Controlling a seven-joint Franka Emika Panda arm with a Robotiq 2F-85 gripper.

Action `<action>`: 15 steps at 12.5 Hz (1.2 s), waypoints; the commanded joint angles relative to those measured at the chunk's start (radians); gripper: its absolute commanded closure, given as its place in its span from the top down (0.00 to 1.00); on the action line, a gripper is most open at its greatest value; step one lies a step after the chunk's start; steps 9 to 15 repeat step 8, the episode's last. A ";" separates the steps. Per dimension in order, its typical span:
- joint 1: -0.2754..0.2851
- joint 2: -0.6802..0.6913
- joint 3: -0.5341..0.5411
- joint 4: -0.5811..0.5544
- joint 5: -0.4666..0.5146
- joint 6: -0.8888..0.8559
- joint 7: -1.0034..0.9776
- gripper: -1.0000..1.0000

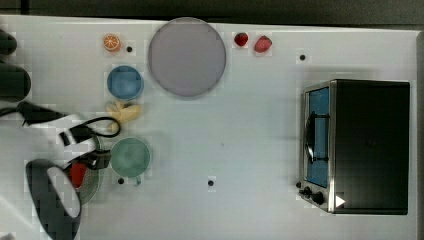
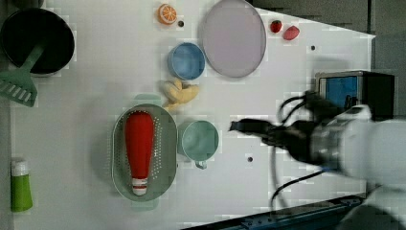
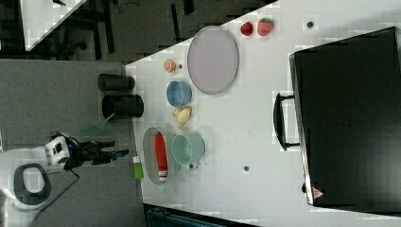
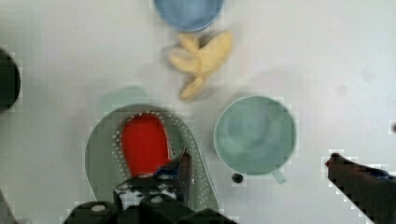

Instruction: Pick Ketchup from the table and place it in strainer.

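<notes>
The ketchup (image 2: 139,143), a slim red bottle with a white cap, lies lengthwise inside the pale green oval strainer (image 2: 118,158). The right view shows the ketchup (image 3: 161,153) resting in the strainer (image 3: 149,156) the same way. My gripper (image 4: 259,163) hangs open above the table, clear of the bottle. One finger hovers over the strainer (image 4: 100,158) and the other beyond the round green bowl. The red ketchup (image 4: 144,144) shows under the nearer finger. In the left view my gripper (image 2: 237,126) is raised, right of the bowl.
A green bowl (image 2: 200,140) stands by the strainer's side. A banana (image 2: 179,93), a blue bowl (image 2: 186,61), a grey plate (image 2: 234,37), an orange half (image 2: 167,14) and two strawberries (image 2: 282,29) lie beyond. A toaster oven (image 1: 360,145), black pot (image 2: 38,40) and green bottle (image 2: 20,187) stand around.
</notes>
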 commanded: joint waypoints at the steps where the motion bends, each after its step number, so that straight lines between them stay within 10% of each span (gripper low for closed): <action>1: -0.088 -0.027 -0.155 0.072 0.015 -0.109 -0.010 1.00; 8: -0.094 -0.099 -0.507 0.113 0.007 -0.194 -0.134 1.00; 15: -0.094 -0.099 -0.507 0.113 0.007 -0.194 -0.134 1.00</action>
